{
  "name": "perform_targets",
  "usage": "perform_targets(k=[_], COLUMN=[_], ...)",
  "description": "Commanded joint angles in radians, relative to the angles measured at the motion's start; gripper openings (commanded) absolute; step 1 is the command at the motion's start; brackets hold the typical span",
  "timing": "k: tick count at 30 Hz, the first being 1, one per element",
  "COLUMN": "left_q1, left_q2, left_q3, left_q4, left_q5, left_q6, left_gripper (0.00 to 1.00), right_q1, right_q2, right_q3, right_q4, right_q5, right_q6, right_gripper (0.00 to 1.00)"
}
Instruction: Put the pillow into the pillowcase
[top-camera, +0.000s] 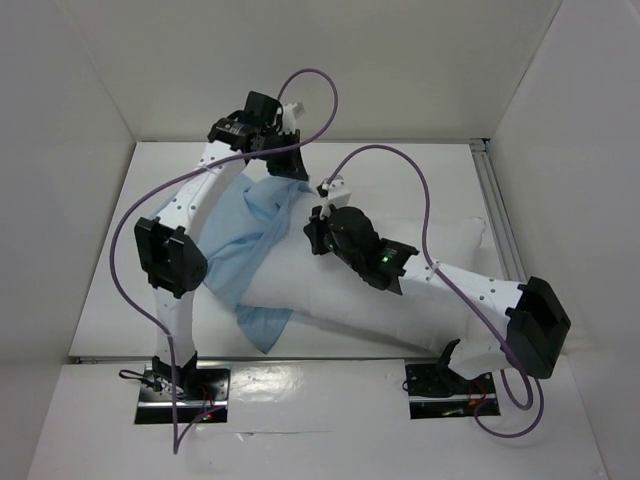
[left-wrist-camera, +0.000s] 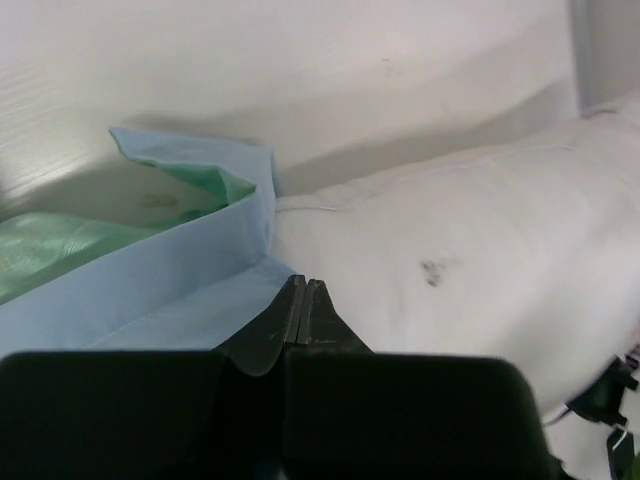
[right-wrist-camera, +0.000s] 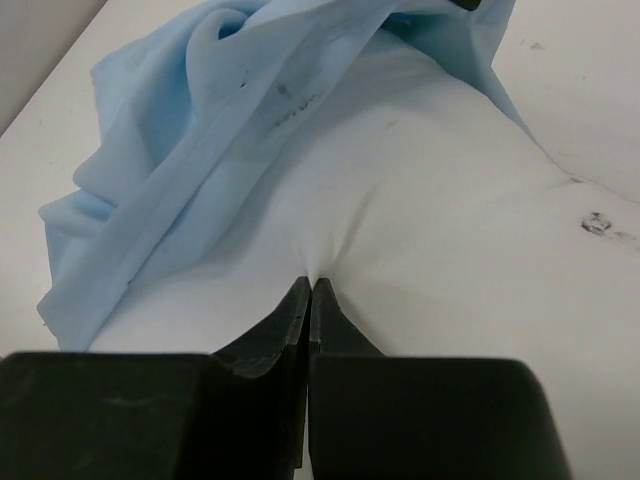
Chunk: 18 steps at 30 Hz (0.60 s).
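Observation:
The white pillow (top-camera: 310, 290) lies across the table, its left end draped by the light blue pillowcase (top-camera: 235, 245). My left gripper (top-camera: 290, 168) reaches to the far side and is shut on the pillowcase's upper edge. In the left wrist view the jaws (left-wrist-camera: 303, 283) meet where the blue hem (left-wrist-camera: 170, 270) borders the pillow (left-wrist-camera: 480, 230), and the green inner face (left-wrist-camera: 60, 250) shows in the open mouth. My right gripper (top-camera: 312, 240) is shut on a pinch of pillow fabric. Wrinkles spread from its tips (right-wrist-camera: 310, 283) across the pillow (right-wrist-camera: 430, 250), with the pillowcase (right-wrist-camera: 180, 140) bunched beyond.
White walls close in the table (top-camera: 400, 160) on the left, back and right. A metal rail (top-camera: 497, 215) runs along the right edge. Purple cables (top-camera: 125, 250) loop over both arms.

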Motion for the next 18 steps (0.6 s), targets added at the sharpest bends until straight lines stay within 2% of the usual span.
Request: perform_targets(k=[1, 4, 9, 14, 16, 17, 18], left_q1=[-0.046, -0.057, -0.12, -0.167, -0.158, -0.146, -0.134], left_q2=[-0.118, -0.183, -0.172, -0.125, -0.102, -0.082, -0.073], left_q3=[-0.013, -0.078, -0.039, -0.162, -0.179, -0.162, -0.11], left_q4=[0.07, 0.142, 0.159, 0.254, 0.255, 0.238, 0.22], left_q5=[0.181, 0.259, 0.342, 0.351, 0.307, 0.286, 0.27], left_q6=[-0.031, -0.076, -0.119, -0.208, -0.219, -0.219, -0.198], left_gripper=[0.0, 0.0, 0.0, 0.0, 0.0, 0.04, 0.15], right_q1=[0.02, 0.02, 0.02, 0.02, 0.02, 0.02, 0.02], right_q2=[-0.041, -0.032, 0.026, 0.068, 0.068, 0.068, 0.054], right_q3=[0.09, 0.115, 0.178, 0.164, 0.141, 0.132, 0.132], right_q4=[0.042, 0.06, 0.097, 0.148, 0.16, 0.16, 0.145], right_q5=[0.014, 0.034, 0.022, 0.078, 0.106, 0.106, 0.12], right_q6=[-0.025, -0.057, -0.082, -0.08, -0.066, -0.066, -0.056], right_gripper=[0.0, 0.0, 0.0, 0.0, 0.0, 0.0, 0.0])
